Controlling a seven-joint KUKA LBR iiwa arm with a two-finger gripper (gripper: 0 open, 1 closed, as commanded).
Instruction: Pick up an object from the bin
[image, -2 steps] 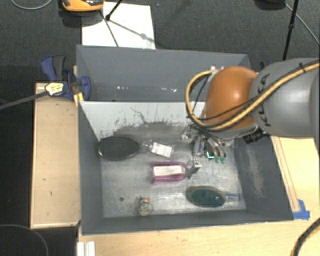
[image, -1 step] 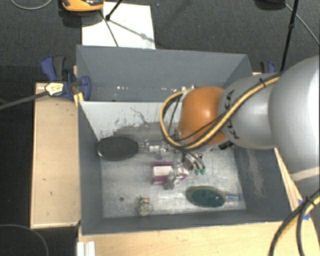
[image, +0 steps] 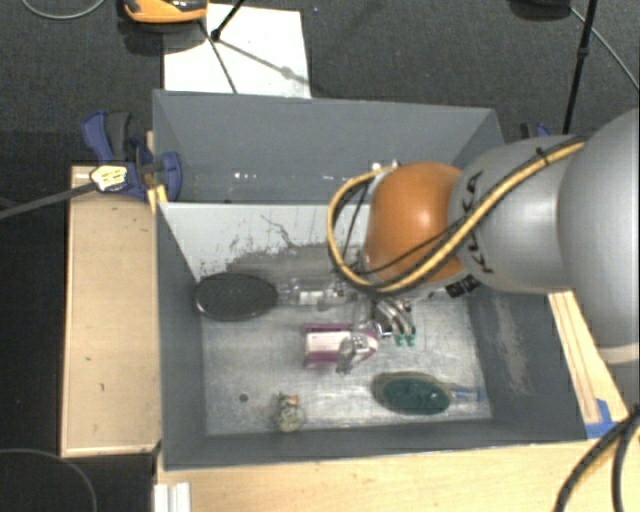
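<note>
Several small things lie in the grey bin (image: 185, 350). A purple-and-white box (image: 322, 346) sits near the bin's middle, its long axis running from the left wall toward the right wall. The end effector (image: 372, 335) hangs at the box's right end; whether it is apart or together I cannot tell.

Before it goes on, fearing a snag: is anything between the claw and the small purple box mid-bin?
Nothing visible. The claw sits at the right end of the purple box; the green oval thing lies apart, nearer the front.
</note>
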